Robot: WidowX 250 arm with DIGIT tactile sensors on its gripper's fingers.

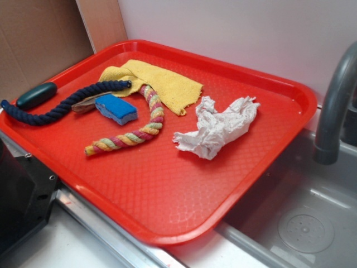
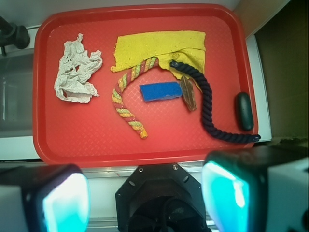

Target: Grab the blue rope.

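The blue rope (image 1: 67, 101) (image 2: 205, 99) is a dark navy twisted cord lying in a curve along one side of the red tray (image 1: 167, 184) (image 2: 96, 145). One of its ends rests on the yellow cloth (image 1: 162, 84) (image 2: 159, 48), and the other reaches the tray's rim. My gripper (image 2: 149, 200) hangs high above the tray's near edge, wide open, with nothing between its teal pads (image 2: 65, 203). The gripper does not show in the exterior view.
On the tray also lie a pink-yellow-green striped rope (image 1: 136, 131) (image 2: 125, 96), a small blue sponge (image 1: 116, 109) (image 2: 160, 91), a brown piece (image 2: 188, 94), crumpled white paper (image 1: 215, 128) (image 2: 75, 72) and a dark oval object (image 1: 36, 95) (image 2: 244, 111). A sink with a grey faucet (image 1: 334, 106) adjoins the tray.
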